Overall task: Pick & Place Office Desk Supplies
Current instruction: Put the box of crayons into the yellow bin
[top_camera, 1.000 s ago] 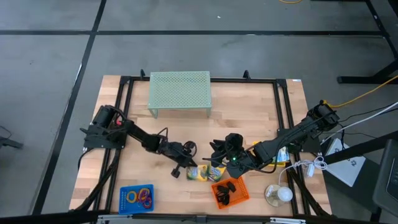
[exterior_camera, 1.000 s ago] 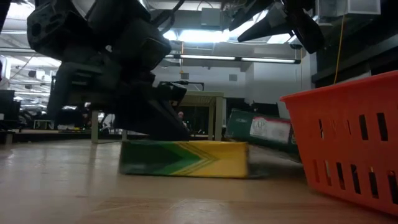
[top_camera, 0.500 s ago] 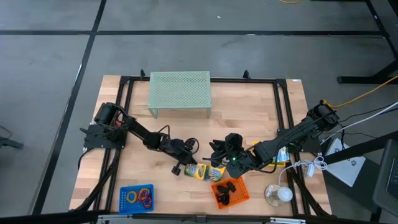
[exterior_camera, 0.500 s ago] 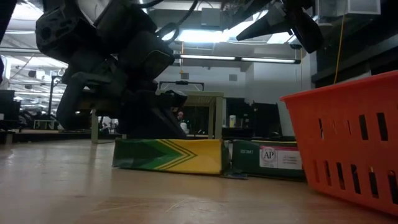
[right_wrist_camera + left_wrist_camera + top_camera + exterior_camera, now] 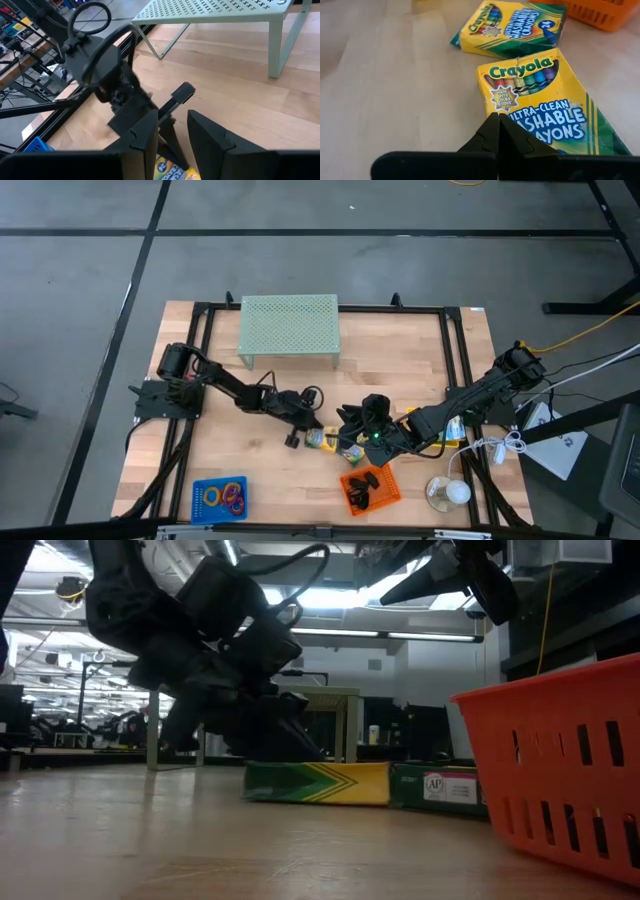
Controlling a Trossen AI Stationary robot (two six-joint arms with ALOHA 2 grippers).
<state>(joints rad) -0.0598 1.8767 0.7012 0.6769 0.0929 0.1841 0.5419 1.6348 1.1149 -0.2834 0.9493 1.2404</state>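
Left hand [image 5: 498,131], fingers together, nudges crayon box [image 5: 545,107]; push low and square. Right hand [image 5: 172,131] hovers parted.

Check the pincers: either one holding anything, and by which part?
Nothing held. The left pincer is shut empty, its tips at the near edge of a crayon box. The right pincer stands open above the boxes, gripping nothing.

At the desk's [image 5: 420,360] middle we see two flat cardboard crayon boxes [image 5: 335,444] side by side, the left tool [image 5: 312,437] closed against them, the right tool [image 5: 350,430] just beyond, a slotted plastic basket [image 5: 371,489] in front, and a perforated metal riser [image 5: 289,326] behind.
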